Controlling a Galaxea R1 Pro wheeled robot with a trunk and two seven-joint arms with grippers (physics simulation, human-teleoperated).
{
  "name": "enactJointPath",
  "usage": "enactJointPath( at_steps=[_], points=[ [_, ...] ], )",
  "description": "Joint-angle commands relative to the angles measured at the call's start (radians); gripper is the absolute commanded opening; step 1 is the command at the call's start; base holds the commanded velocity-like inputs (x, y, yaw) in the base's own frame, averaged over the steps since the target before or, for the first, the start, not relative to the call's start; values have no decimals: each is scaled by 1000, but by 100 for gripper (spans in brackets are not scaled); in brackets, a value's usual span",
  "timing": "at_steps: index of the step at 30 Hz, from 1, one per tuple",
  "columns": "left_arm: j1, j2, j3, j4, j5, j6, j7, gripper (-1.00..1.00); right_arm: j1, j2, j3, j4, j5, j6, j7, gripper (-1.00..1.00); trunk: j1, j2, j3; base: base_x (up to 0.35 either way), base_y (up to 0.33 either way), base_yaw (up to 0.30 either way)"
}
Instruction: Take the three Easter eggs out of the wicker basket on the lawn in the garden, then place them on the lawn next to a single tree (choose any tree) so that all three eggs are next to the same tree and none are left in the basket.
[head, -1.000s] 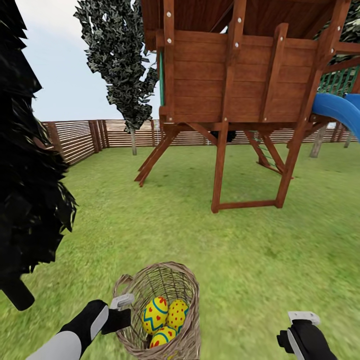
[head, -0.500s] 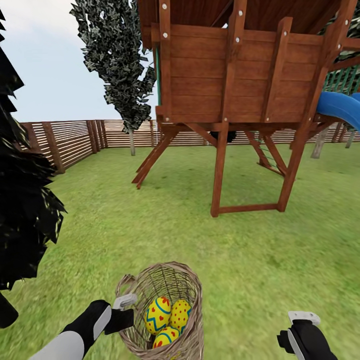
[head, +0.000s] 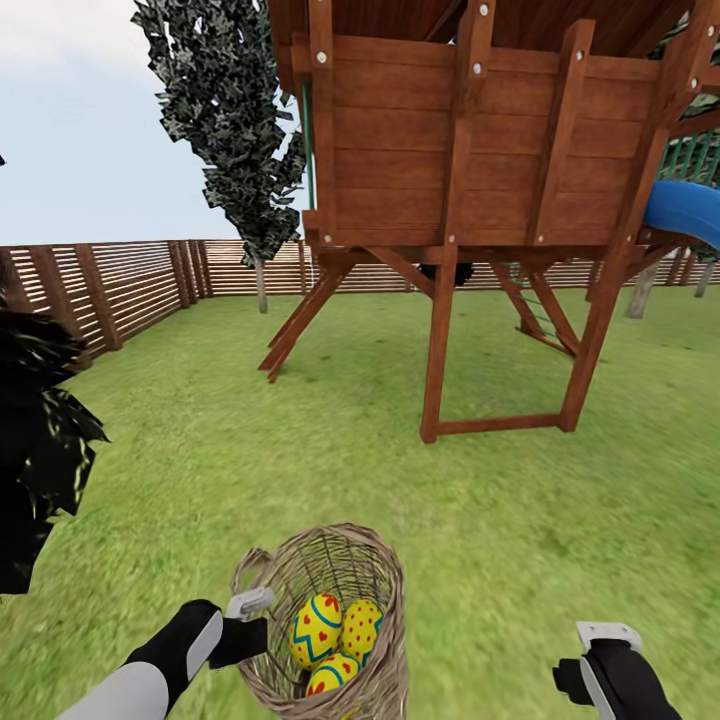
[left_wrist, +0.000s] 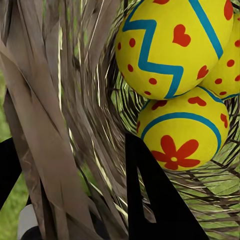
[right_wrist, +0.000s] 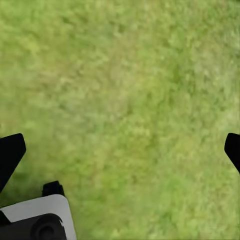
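Gripping the wicker basket by its rim, our left gripper has one finger inside the weave and one outside, clamped on the wall, as the left wrist view makes plain; there the dark finger sits just beside the lowest egg. All three Easter eggs lie inside the basket, stacked against one another: yellow, with blue zigzags, red dots, hearts and a red flower. Our right gripper hangs well apart from the basket, on its far side from the left arm, with its jaws spread wide over bare lawn and holding nothing. Beyond the basket stands a wooden play tower on slanted legs, a blue slide running off one side. A slim pale-trunked tree with mottled leaves rises just beside the tower, near the slatted fence that edges the garden. A near-black conifer stands nearer to us, on the basket's left-arm side.
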Motion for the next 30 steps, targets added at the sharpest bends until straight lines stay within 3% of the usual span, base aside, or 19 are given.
enactJointPath(
  at_steps=[1,9,30],
  points=[
    [0,0,6,-2,17,7,0,-100,0,0,0,0,-5,4,1,100,1,-1,0,335,-58,0],
    [0,0,8,-3,23,6,-2,-100,0,1,3,14,2,7,7,100,1,-1,0,86,11,0],
    [0,-17,7,-2,19,6,0,-100,0,1,0,12,-1,6,4,100,1,-1,0,324,19,42]
  ],
)
